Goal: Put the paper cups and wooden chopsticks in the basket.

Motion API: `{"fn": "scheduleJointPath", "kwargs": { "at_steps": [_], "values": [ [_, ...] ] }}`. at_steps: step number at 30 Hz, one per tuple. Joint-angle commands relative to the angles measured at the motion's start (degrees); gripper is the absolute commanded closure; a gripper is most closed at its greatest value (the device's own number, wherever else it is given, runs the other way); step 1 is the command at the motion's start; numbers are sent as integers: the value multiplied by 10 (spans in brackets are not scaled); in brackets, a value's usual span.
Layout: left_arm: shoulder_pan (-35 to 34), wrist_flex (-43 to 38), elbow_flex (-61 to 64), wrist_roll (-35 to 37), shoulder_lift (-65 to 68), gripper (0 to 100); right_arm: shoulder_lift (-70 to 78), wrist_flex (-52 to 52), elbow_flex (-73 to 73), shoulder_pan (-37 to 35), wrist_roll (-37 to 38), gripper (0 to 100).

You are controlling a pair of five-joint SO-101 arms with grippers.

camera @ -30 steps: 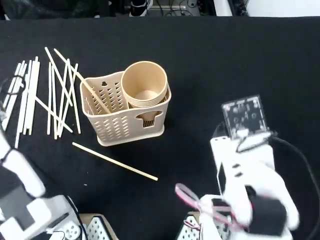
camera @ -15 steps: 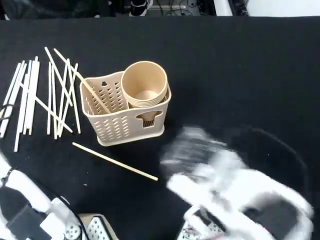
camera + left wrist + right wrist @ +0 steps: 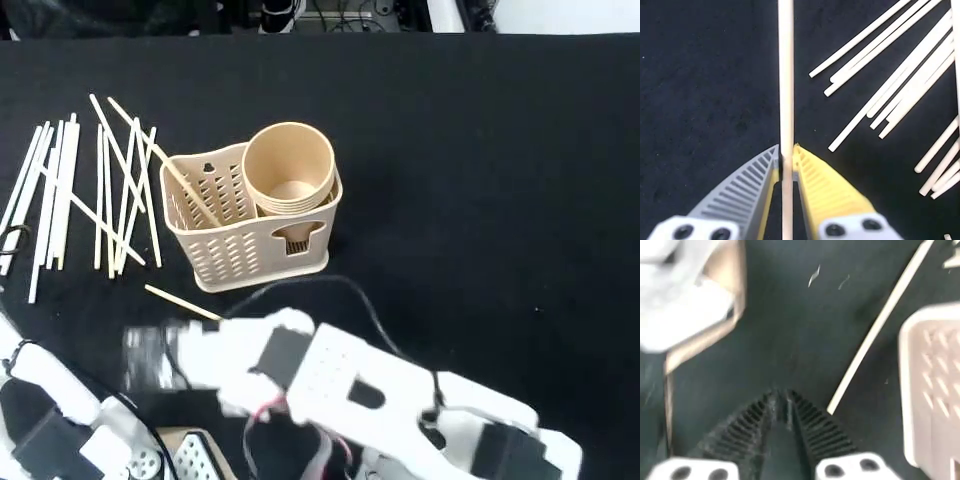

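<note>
- Wood in the grip already: keep the left gripper (image 3: 786, 152) squeezed tight on the one chopstick (image 3: 785, 75) pinched between its fingers.
- Lift it straight up, away from the loose sticks (image 3: 890, 85) lying just beside it on the black table (image 3: 480, 150), so as not to knock them.
- Carry it over to the basket (image 3: 250, 248) and tip it end-down into the side with the holes, next to the leaning stick (image 3: 185, 185) already in there.
- Let go only once it is well inside the rim.
- Leave the paper cups (image 3: 288, 165) alone; stacked in the other half of the basket already.
- Mind the right gripper (image 3: 781, 397): pinched shut on nothing, low over the table, close to the lone stick (image 3: 875, 330) in front of the basket.
- Watch out for the big white right arm (image 3: 330, 375) lying across the near side of the table; could get bumped on the way to the basket.
- Plenty left to pick up among the loose sticks beside the basket.
</note>
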Motion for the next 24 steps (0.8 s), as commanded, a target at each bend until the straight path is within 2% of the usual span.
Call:
{"fn": "scheduleJointPath", "kwargs": {
  "at_steps": [1,6,9,14,22,24],
  "values": [
    [0,5,1,30,-19,972,79,-74,2,35,14,898],
    [-2,8,2,29,-19,972,176,-151,-5,39,18,881],
    [-5,4,15,28,-20,972,217,-177,-29,64,18,881],
    [-5,-4,22,27,-19,972,272,-175,-79,127,18,881],
    [0,-4,26,29,-25,972,328,-161,-114,131,28,883],
    [0,-4,25,29,-25,972,339,-144,-129,131,28,926]
  ]
}}
